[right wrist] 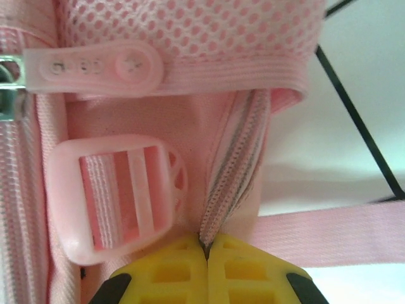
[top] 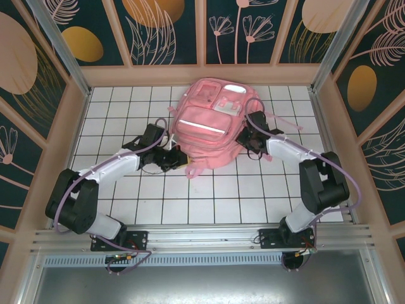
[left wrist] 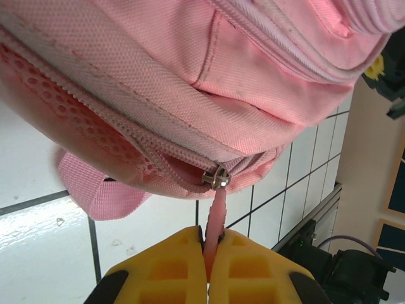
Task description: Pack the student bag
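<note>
From above, the student bag [top: 205,123] lies at the far centre of the tiled table [top: 209,202], with bare tiles nearer. The left gripper [top: 179,158] meets its near-left edge, the right gripper [top: 248,136] its right side.

Left wrist view: yellow fingers [left wrist: 171,266] pressed together on a pink zipper pull [left wrist: 216,212] just below the metal slider [left wrist: 217,177].

Right wrist view: fingers [right wrist: 247,266] pinching the bag's zipper seam [right wrist: 234,171] beside a pink buckle [right wrist: 117,193], with a strap [right wrist: 329,231] to the right.
</note>
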Controlling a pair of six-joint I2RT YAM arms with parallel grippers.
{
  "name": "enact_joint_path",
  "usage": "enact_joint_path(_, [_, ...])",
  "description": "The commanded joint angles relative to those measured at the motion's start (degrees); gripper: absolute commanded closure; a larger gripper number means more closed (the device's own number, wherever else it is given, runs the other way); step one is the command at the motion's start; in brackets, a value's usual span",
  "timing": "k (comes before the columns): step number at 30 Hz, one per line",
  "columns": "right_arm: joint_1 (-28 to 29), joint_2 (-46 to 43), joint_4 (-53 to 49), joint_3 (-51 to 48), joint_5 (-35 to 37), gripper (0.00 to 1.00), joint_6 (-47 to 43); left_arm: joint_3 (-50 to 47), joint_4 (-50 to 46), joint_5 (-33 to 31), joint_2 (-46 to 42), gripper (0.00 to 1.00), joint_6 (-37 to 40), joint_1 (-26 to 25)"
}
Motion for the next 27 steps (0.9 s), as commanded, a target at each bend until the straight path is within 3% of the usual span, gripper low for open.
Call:
enact_joint_path(1, [-6.3, 4.1, 3.8, 6.4, 7.6, 1.0, -6.5, -1.9, -8.1, -3.8, -2.5, 1.0, 0.2, -0.6])
enact_joint_path(5, [-6.9, 9.1, 5.6, 12.3, -0.2, 0.99, -10.1, -1.1, -5.5, -4.2, -1.5, 1.0, -1.0, -6.3])
enact_joint_path(10, [-6.8, 13.0, 6.6, 18.6, -8.0, 0.89, -12.4, -1.3, 0.6, -3.1, 2.1, 1.0, -4.8, -11.8])
enact_joint_path(13, [-6.2, 13.6, 3.4, 22.5, -6.9, 0.74, -14.6, 0.6, 2.6, -2.6, 4.5, 1.0, -6.8, -13.7])
enact_joint_path(16, [-5.3, 12.1, -2.2, 24.3, 1.3, 0.53, -14.9, 2.5, 4.1, -2.3, 5.4, 1.0, -9.3, -14.1])
enact_joint_path(18, [-4.6, 9.1, -4.9, 22.7, 6.8, 0.44, -13.4, 3.8, 4.2, -2.6, 5.8, 1.0, -10.5, -14.2])
enact_joint_path(22, [-2.3, 0.5, -6.8, 16.7, 9.9, 0.39, -9.8, 6.0, 2.5, -2.9, 6.6, 1.0, -10.0, -14.0])
enact_joint_path(27, [1.8, -10.4, -4.0, 5.2, -4.3, 0.4, -1.0, 7.7, 0.0, -2.2, 6.6, 1.0, -7.6, -12.9])
